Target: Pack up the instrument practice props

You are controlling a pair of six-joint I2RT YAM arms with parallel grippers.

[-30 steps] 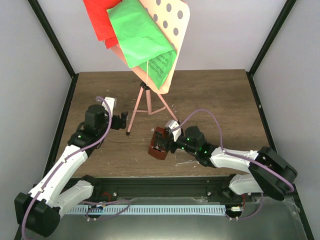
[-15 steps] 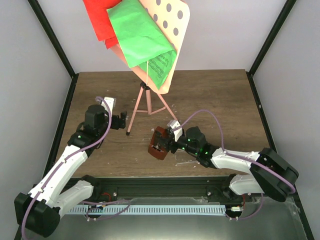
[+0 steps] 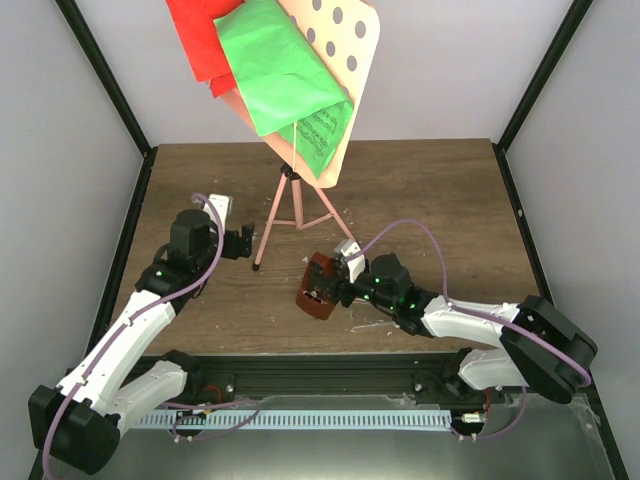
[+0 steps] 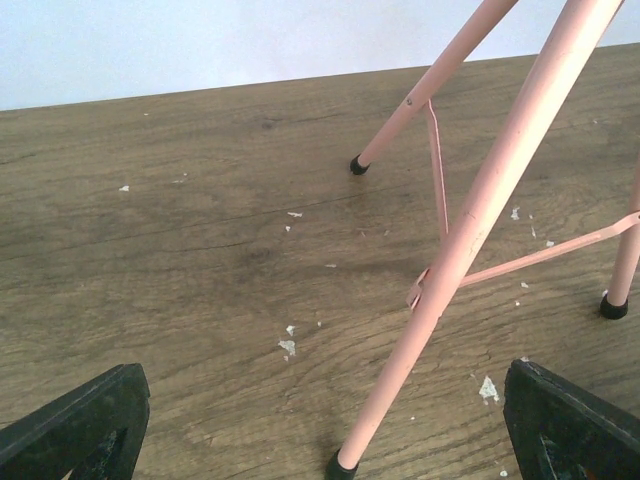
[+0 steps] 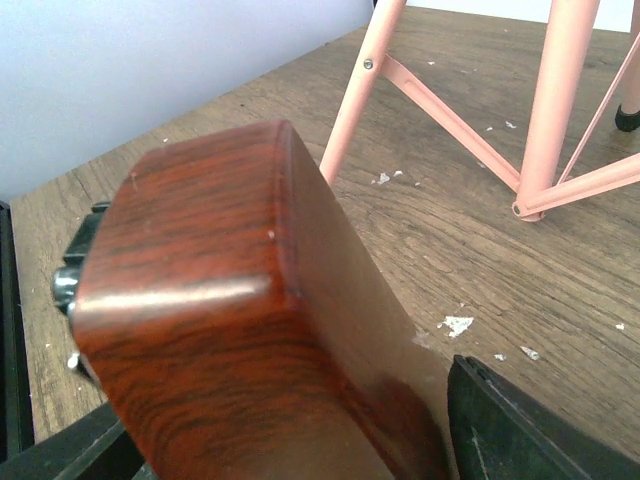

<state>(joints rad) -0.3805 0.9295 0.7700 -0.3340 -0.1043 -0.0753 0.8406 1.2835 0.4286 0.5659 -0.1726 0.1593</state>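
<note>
The pink music stand (image 3: 292,205) rises from the middle of the table, and its hole-dotted desk (image 3: 350,50) carries a green sheet (image 3: 275,70) and a red sheet (image 3: 200,40). My right gripper (image 3: 333,284) is shut on the reddish-brown metronome (image 3: 318,288), which is tilted low over the wood in front of the tripod. The right wrist view shows the metronome (image 5: 250,340) filling the space between the fingers. My left gripper (image 3: 243,243) stands open at the foot of the stand's near-left leg (image 4: 470,230), which stands beyond its fingertips.
White flecks (image 4: 287,346) lie scattered on the wooden table (image 3: 440,200). Black frame posts (image 3: 110,90) and pale walls close in the sides and back. A slotted rail (image 3: 320,418) runs along the near edge behind the arm bases.
My right gripper and the metronome have edged slightly to the left. The left arm, stand and sheets have not moved.
</note>
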